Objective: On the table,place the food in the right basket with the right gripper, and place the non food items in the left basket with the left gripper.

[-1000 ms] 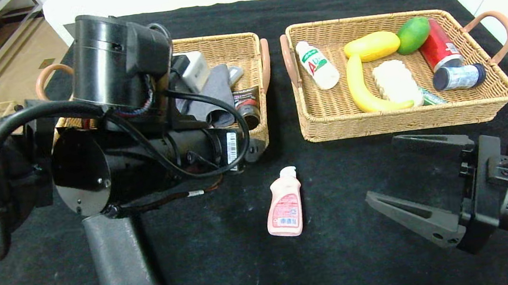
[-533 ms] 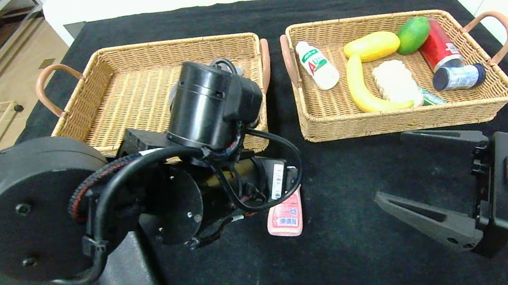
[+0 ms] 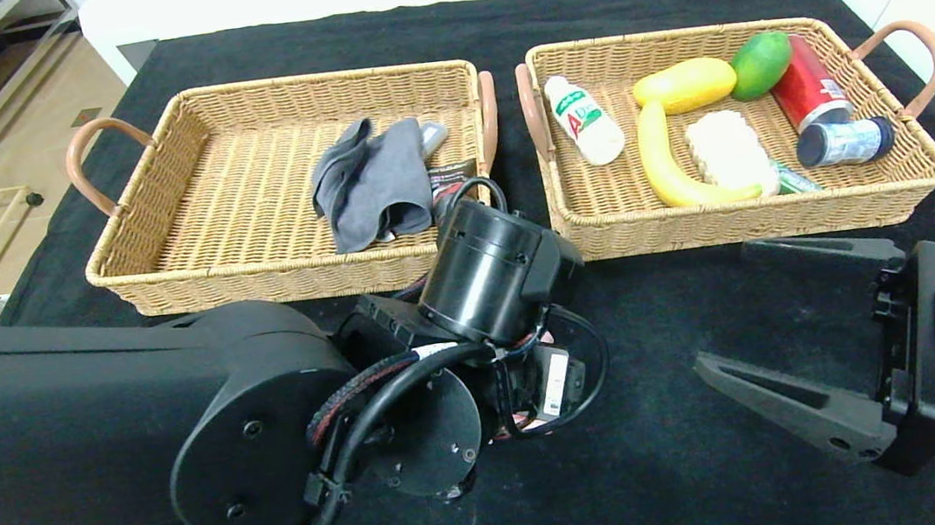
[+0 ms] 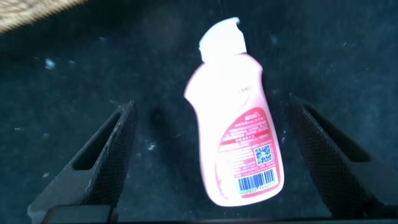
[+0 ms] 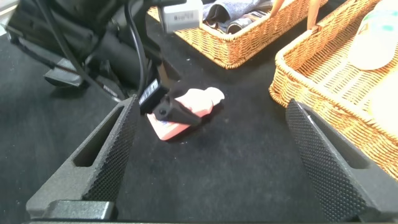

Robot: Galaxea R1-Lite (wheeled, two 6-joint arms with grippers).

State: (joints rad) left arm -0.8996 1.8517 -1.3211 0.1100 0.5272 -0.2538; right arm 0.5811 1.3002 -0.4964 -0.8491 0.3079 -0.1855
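Swung my left arm forward out of the left basket (image 3: 169, 270) and down over the pink bottle (image 4: 239, 140); my left gripper (image 4: 214, 165) now hangs spread wide above it, a finger on either side, gripping nothing. Bottle lies flat on the black table (image 3: 678, 485) in front of the two baskets, cap toward them, while a grey cloth (image 3: 370, 181) sits in the left basket. My right gripper (image 3: 770, 334) waits wide open and empty near the right basket (image 3: 744, 218), which holds a banana (image 3: 668, 165).
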